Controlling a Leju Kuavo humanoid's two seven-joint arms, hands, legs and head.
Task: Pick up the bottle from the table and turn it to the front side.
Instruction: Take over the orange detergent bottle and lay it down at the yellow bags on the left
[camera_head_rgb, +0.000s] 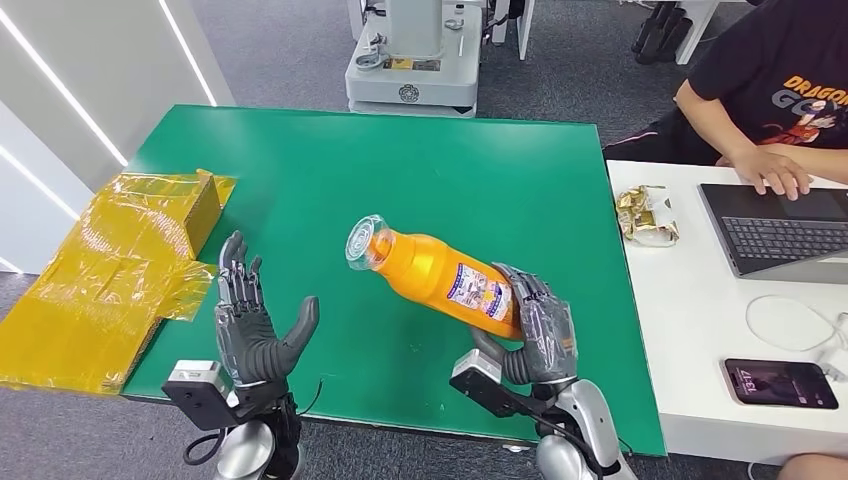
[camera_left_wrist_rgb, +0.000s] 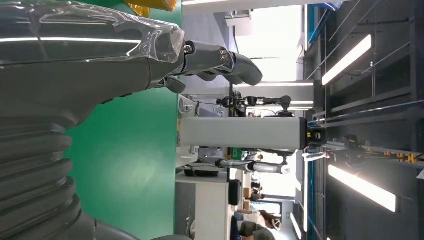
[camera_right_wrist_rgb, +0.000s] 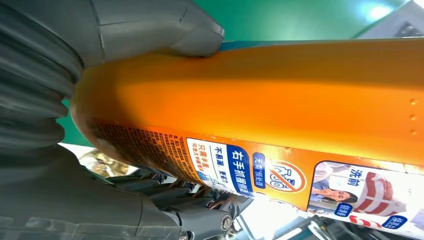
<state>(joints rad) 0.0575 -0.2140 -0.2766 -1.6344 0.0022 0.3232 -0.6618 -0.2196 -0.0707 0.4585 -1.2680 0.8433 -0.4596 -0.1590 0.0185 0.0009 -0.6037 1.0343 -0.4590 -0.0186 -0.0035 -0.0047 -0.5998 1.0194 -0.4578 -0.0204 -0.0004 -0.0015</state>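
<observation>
The right hand (camera_head_rgb: 535, 335) is clamping the tilted orange bottle (camera_head_rgb: 430, 270) by its base, risking slippage, while the left hand (camera_head_rgb: 250, 325) is waiting, fingers apart.

Bright, even overhead light; soft shadows on green table (camera_head_rgb: 400, 170); ceiling light strips (camera_left_wrist_rgb: 350, 57) blown out in left wrist view; bottle (camera_right_wrist_rgb: 280, 95) close-up slightly soft, glare beyond.
</observation>
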